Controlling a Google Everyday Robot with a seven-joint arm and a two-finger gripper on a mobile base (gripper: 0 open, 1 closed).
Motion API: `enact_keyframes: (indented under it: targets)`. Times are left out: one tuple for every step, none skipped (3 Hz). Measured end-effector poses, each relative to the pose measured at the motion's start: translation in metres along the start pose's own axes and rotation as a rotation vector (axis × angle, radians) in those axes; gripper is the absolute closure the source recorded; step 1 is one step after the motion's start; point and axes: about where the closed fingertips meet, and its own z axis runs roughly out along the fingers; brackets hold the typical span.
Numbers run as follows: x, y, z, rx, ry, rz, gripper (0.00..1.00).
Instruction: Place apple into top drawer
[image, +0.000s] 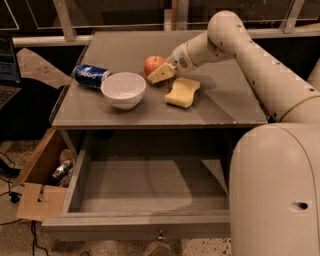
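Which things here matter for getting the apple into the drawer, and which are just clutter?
For the job:
apple, on the tabletop
top drawer, open below the tabletop
pincer, close beside the apple

Lying about:
white bowl
blue can, on its side
yellow sponge
cardboard box, on the floor

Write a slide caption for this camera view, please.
Gripper beside the apple on the tabletop, near white bowl and yellow sponge; top drawer open below.

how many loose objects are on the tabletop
4: the apple at back centre, with the claw right beside it; white bowl front-left of it; blue can lying at left; yellow sponge at right. The arm could hide something small.
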Motion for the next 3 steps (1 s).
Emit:
enact_keyframes:
  targets:
    - [0.0, 0.0, 0.0, 0.0, 0.0, 0.0, 0.98]
    - [-0.006, 0.005, -0.003, -0.014, -0.01, -0.014, 1.0]
    - [-0.02, 0.01, -0.034, -0.002, -0.053, -0.049, 1.0]
